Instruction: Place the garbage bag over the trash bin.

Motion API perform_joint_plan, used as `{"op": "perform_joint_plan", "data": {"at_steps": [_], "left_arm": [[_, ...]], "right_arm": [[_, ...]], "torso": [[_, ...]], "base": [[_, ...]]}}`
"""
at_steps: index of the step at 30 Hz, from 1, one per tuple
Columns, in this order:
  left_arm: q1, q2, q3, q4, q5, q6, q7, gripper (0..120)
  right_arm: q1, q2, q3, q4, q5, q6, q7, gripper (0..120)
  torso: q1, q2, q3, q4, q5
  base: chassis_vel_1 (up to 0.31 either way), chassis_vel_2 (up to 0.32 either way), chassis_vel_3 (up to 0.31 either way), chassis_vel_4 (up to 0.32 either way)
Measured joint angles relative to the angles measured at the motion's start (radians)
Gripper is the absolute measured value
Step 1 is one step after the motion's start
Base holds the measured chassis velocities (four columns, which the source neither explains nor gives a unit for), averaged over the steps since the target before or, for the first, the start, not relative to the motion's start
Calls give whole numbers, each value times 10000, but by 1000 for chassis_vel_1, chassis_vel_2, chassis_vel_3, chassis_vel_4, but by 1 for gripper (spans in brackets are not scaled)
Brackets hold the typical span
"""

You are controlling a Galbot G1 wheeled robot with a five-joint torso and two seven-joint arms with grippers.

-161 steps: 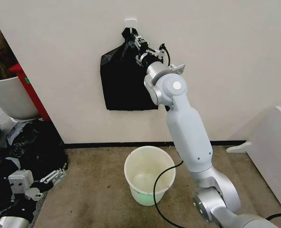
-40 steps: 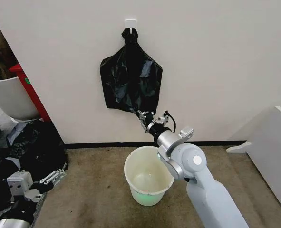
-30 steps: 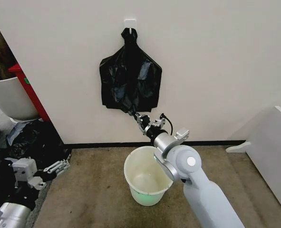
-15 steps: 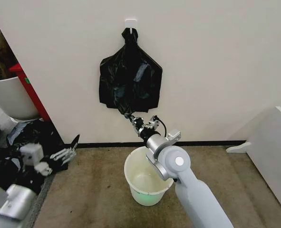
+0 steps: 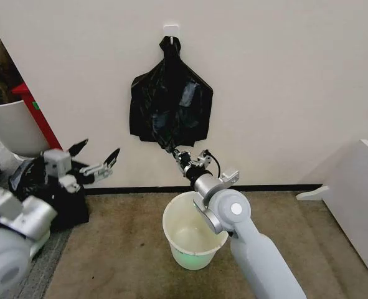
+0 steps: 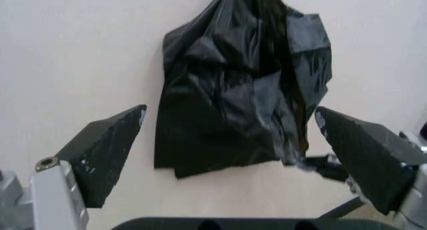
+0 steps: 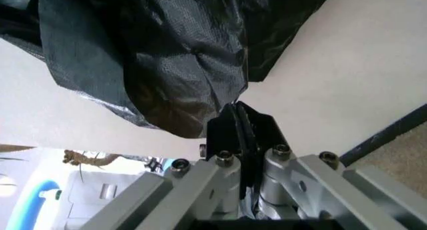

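Head view, right tool (image 5: 175,151) pinching garbage bag (image 5: 170,103) bottom edge

Bare wall lies open between the spread jaws of the left gripper (image 5: 94,159) and the garbage bag (image 5: 170,103), whose lower corner the right gripper (image 5: 174,151) blocks.

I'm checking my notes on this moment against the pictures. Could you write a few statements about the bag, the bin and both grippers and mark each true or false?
1. The garbage bag hangs from a wall hook. True.
2. The right gripper is open, clear of the bag. False: it is shut on the bag's lower edge.
3. The left gripper is open, left of the bag. True.
4. The trash bin already wears the bag. False: it stands bare on the floor.
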Motion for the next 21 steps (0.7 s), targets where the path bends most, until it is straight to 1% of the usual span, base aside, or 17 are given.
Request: {"op": "perform_joint_plan", "data": {"at_steps": [2,3,4,5,6,7,9,10,21], "left_arm": [[-566,601,130,152,-397,144,-72,100],[-674,729,141,174,-478,183,-78,100],[-886,1054,133,183,-645,282,-71,100],[-977,1228,112,181,-737,340,-50,100],[-1004,1295,100,182,-774,368,-34,100],[-1004,1295,100,182,-774,368,-34,100],[-1018,1333,95,190,-798,385,-12,100],[-1017,1343,85,195,-799,386,-6,100],[-931,1308,50,192,-773,387,35,100]], "right_arm": [[0,0,-2,3,0,0,0,0],[0,-1,-3,4,0,0,0,0],[1,0,-7,4,0,0,0,0],[6,4,-10,3,0,0,0,0],[11,12,-14,-3,-2,0,0,0],[11,12,-14,-3,-2,0,0,0],[20,24,-18,-12,-7,0,0,0],[29,34,-24,-21,-7,0,-1,0],[46,23,-29,-38,-7,0,-3,0]], "torso": [[0,0,0,1,0],[0,0,0,0,-1],[0,0,0,-5,3],[0,1,0,-4,13],[0,0,0,-2,9],[0,0,0,-2,9],[0,0,0,0,-7],[0,0,-1,4,1],[0,0,-1,1,1]], "base": [[0,0,0,0],[0,0,0,0],[0,0,0,0],[0,0,0,0],[0,0,0,0],[0,0,0,0],[0,0,0,0],[0,0,0,0],[0,0,0,0]]}}
